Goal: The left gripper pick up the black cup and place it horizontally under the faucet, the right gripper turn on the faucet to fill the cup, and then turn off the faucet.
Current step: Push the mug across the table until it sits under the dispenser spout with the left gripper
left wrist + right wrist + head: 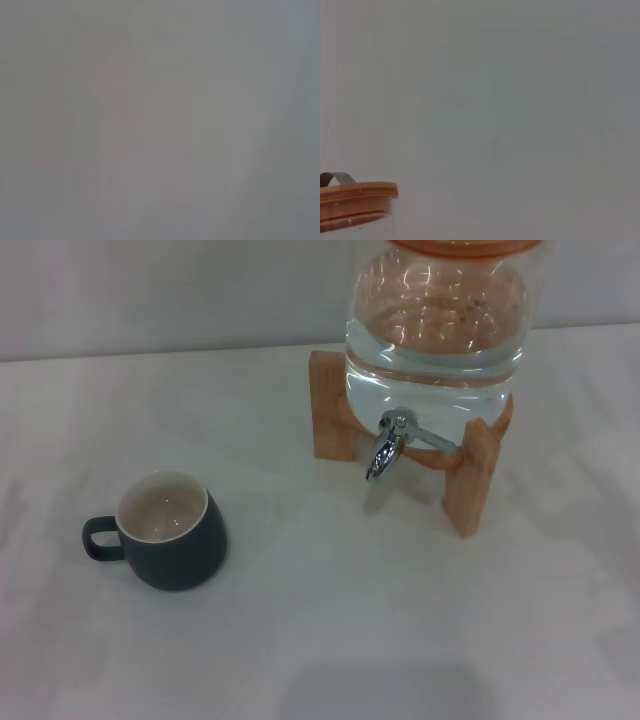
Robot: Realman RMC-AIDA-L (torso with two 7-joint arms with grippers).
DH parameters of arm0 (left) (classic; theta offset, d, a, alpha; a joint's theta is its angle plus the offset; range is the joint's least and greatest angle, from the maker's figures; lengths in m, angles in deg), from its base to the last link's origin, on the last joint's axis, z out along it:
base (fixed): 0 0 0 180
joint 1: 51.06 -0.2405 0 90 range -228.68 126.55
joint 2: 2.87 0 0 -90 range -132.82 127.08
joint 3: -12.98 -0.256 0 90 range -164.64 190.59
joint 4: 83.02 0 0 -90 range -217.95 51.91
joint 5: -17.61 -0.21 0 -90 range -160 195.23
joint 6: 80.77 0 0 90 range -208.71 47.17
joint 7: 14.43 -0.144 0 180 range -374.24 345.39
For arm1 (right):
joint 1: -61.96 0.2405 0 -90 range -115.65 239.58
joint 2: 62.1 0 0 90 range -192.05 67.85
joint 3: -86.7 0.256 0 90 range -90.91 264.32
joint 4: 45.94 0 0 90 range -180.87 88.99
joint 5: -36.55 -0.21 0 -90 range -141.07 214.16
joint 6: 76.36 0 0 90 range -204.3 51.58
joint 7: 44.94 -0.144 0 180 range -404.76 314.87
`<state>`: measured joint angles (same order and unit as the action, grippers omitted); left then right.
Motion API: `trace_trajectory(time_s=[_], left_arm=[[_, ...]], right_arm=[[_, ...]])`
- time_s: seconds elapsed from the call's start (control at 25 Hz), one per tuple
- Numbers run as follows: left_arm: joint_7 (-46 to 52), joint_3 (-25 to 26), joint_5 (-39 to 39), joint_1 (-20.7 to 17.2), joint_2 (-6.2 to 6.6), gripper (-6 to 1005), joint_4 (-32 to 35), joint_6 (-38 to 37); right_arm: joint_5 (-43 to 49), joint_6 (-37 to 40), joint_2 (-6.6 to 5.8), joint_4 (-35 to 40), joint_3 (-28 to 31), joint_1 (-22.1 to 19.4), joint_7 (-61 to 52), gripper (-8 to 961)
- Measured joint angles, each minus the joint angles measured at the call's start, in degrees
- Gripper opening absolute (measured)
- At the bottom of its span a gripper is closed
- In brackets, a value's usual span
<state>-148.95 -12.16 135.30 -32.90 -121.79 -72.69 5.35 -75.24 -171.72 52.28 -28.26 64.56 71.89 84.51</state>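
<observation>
The black cup stands upright on the white table at the left of the head view, its cream inside empty and its loop handle pointing left. The chrome faucet juts from the front of the clear glass water jar, its spout curving down over bare table. No water runs from it. The cup stands well to the left of the spout and nearer to me. Neither gripper nor arm shows in any view. The left wrist view shows only a plain grey surface.
The jar rests on a wooden stand at the back right of the white table. The jar's wooden lid with a metal handle shows in a corner of the right wrist view. A pale wall runs behind the table.
</observation>
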Motion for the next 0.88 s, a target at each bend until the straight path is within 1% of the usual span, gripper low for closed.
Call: trace_trajectory(time_s=[0.12, 0.24, 0.48, 0.64, 0.8, 0.88], left_arm=[[2.7, 0.0, -3.6, -1.7, 0.03, 889, 3.4, -0.3], [4.0, 0.0, -5.8, -3.0, 0.09, 885, 5.4, -0.3], [4.2, 0.0, -6.6, -3.8, 0.15, 879, 6.3, -0.4], [4.7, 0.0, -9.1, -4.2, 1.13, 874, 6.4, -0.4], [6.4, 0.0, -13.4, -5.5, 2.48, 870, 7.0, -0.4], [6.9, 0.0, -16.6, -6.5, 2.68, 868, 8.5, -0.5]], right_arm=[[0.0, 0.2, -0.13, 0.0, 0.0, 0.0, 0.0, 827], [0.0, 0.3, -0.23, 0.0, 0.0, 0.1, 0.0, 828], [0.0, 0.4, -0.24, 0.0, 0.0, 0.3, 0.0, 828], [0.0, 0.4, -0.23, 0.0, 0.2, 0.3, 0.0, 827], [-0.4, 0.4, -0.26, 0.0, 0.5, 0.0, 0.0, 827], [-0.5, 0.4, -0.3, 0.0, 0.6, -0.1, 0.0, 827]])
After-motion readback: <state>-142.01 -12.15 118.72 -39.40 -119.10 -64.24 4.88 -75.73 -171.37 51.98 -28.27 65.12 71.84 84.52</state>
